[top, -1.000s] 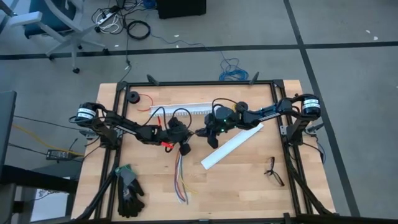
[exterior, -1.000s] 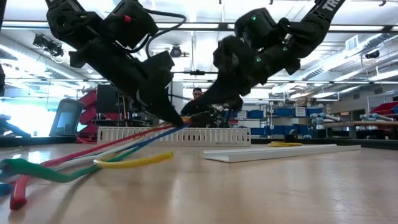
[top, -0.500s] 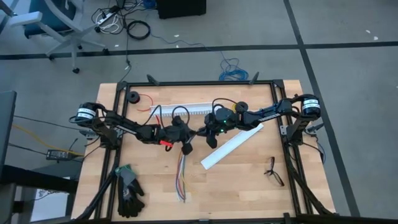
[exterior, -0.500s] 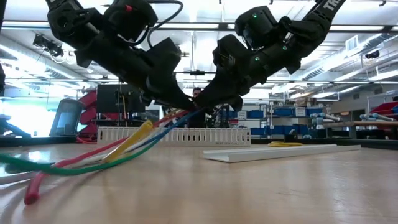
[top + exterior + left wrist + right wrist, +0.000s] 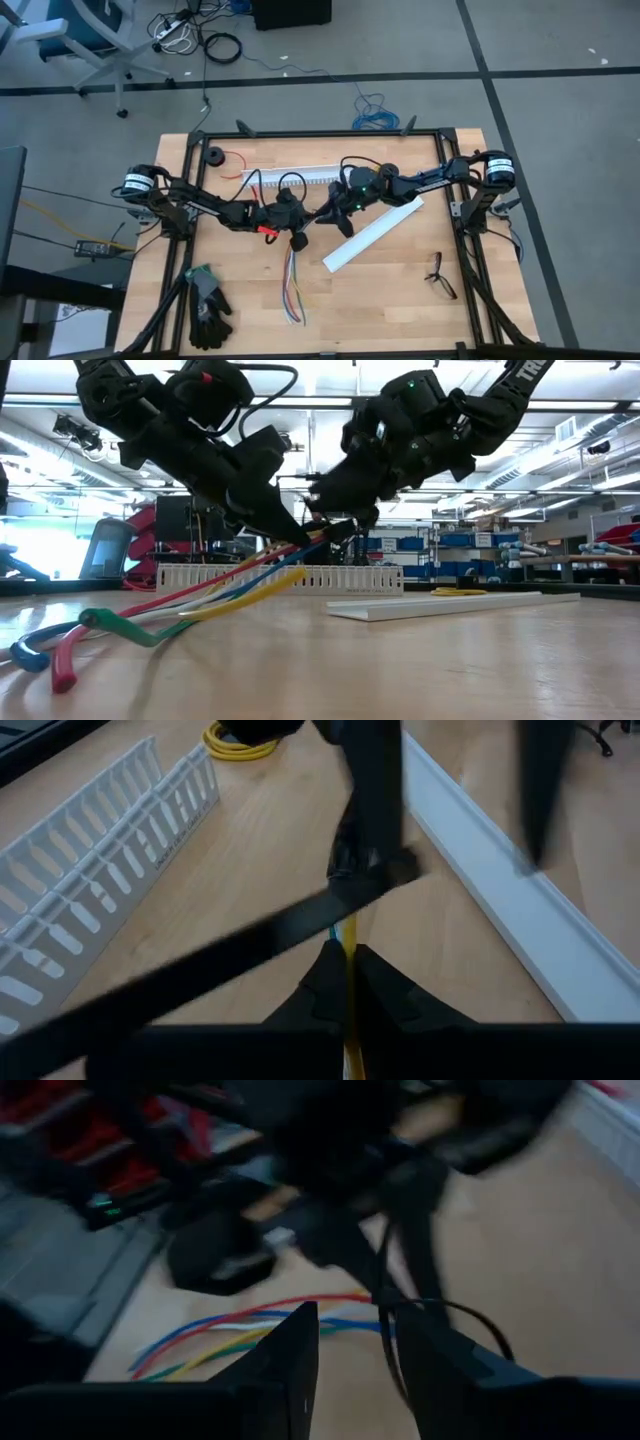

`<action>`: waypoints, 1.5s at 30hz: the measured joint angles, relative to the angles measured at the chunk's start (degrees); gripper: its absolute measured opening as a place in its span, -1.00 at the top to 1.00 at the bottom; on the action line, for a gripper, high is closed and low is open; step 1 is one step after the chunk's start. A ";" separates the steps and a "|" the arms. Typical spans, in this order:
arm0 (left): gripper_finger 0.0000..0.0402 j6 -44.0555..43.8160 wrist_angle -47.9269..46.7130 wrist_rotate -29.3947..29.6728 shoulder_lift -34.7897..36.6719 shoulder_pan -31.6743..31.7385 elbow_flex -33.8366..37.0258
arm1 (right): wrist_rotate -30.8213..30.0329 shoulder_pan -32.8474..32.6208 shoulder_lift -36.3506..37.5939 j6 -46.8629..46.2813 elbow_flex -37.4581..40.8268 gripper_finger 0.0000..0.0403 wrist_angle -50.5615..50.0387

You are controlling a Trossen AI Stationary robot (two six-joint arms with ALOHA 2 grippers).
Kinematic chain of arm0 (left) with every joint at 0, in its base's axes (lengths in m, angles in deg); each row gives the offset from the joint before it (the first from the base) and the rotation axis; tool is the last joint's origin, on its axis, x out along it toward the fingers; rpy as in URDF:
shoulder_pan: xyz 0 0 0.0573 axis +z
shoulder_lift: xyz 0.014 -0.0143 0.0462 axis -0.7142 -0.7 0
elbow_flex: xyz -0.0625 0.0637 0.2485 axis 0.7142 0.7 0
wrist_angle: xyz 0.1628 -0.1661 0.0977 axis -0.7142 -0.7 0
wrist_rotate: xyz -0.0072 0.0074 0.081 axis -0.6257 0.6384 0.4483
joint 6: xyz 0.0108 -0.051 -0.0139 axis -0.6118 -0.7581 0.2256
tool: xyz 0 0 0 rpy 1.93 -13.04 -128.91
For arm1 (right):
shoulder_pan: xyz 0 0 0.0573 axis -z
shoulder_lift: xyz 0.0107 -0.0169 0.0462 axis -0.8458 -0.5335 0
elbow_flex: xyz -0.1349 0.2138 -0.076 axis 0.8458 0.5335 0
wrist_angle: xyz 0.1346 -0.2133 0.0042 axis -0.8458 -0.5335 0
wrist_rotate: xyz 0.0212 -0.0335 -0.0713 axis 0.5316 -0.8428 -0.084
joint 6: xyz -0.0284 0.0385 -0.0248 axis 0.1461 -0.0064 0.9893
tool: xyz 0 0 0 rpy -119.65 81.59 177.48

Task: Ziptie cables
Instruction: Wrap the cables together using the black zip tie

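Left gripper (image 5: 297, 222) sits clamped tight on the cables (image 5: 291, 285) near the table's (image 5: 400, 300) middle, its fingers (image 5: 340, 982) pinched on a yellow strand that runs up between them in the left wrist view. Right gripper (image 5: 322, 213) hangs just beside it, tip to tip, with its fingers (image 5: 290, 1365) parted and a clear gap between them in the right wrist view; nothing shows held in that gap. In the low view both grippers meet above the tabletop, and the cables (image 5: 170, 610) fan down from the left one to the wood, red, green and blue ends curling low toward the surface, the yellow end raised clear of it. From above, the free ends trail toward the table's near edge.

A thin black loop, seemingly the ziptie (image 5: 440, 1315), curves just ahead of the right fingers, close to the bundle; in the left wrist view a black strip (image 5: 300, 925) crosses just ahead of the left fingers. Whether it wraps the wires I cannot tell.

Behind the grippers lies a slotted white channel (image 5: 310, 176), and a plain white channel (image 5: 375, 232) lies slanted under the right arm. A black glove (image 5: 208, 308) rests at the near left corner, a small forked object (image 5: 438, 273) at the right, and a yellow coil (image 5: 240, 740) by the slotted channel's end.
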 joint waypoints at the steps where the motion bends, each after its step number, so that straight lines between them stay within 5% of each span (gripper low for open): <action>1: 0.94 0.10 0.03 0.00 0.00 0.00 0.00 | 0.90 -0.03 0.03 0.28 0.00 0.38 0.36; 16: 0.94 1.41 1.82 0.63 0.02 0.11 -0.02 | 1.39 0.06 0.04 -0.07 0.00 0.36 -4.88; 24: 0.94 1.46 -6.84 0.93 0.04 0.11 -0.04 | 4.10 1.92 3.34 1.26 -0.02 0.30 -7.91; 33: 0.94 4.65 -5.40 0.18 0.04 0.11 -0.04 | -7.93 1.55 6.65 12.30 -0.02 0.35 -23.64; 45: 0.94 5.54 0.00 -4.38 0.04 0.13 -0.02 | -9.52 0.23 6.30 18.51 -0.02 0.35 -22.60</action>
